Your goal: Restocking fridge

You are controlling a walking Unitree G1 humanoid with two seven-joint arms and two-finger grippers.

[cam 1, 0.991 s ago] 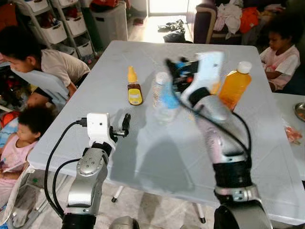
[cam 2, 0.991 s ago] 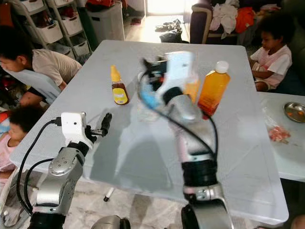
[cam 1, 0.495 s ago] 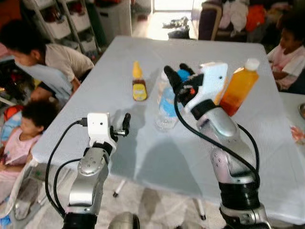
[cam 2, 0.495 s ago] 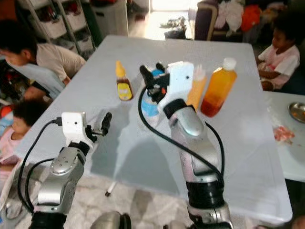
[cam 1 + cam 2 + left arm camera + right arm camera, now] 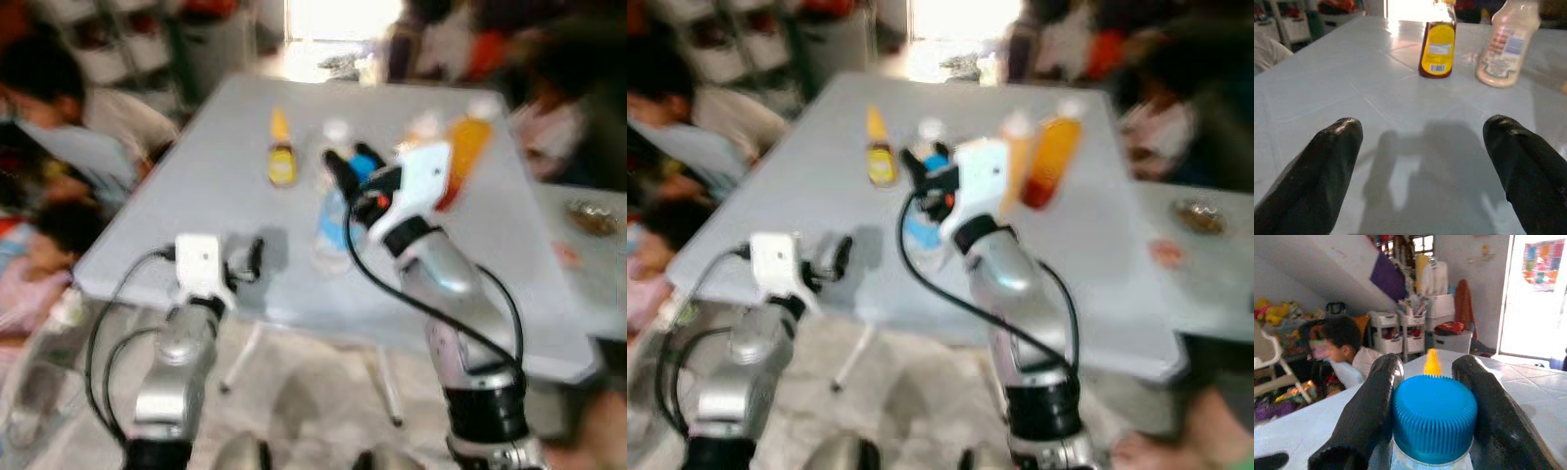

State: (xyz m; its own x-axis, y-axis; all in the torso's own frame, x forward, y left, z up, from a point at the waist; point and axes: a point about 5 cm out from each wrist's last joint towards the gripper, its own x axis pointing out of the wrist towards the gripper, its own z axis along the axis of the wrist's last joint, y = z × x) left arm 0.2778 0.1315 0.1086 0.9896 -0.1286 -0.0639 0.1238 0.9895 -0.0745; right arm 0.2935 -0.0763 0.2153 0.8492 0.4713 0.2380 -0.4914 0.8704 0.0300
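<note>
- Water bottle (image 5: 335, 217) is upright, long axis vertical, blue cap (image 5: 1434, 417) up; head views are blurred, so whether its base sits on the counter (image 5: 225, 157) or is just off it I can't tell.
- Right gripper (image 5: 1433, 406) is at the bottle's neck from the near side, one black finger (image 5: 1365, 411) on each side of the cap, both touching it: clamped on the bottle, not spread.
- Right arm is the one on the job. Left gripper (image 5: 1425, 152) hangs low over the near part of the counter, fingers wide apart, holding nothing.
- Ahead of the left gripper: a brown sauce bottle with a yellow label (image 5: 1438, 48) and, beside it, the base of a pale plastic bottle (image 5: 1504, 45). Both upright, well apart from its fingers.
- Behind the water bottle stand an orange juice bottle (image 5: 1052, 163) and a paler one (image 5: 1015, 157) just beside it, untouched.
- My read: the grip is made; next move is to take the bottle toward the fridge. Grip is high on the neck, so the bottle could swing.
- People sit near both sides of the counter; keep the carry path off them.
</note>
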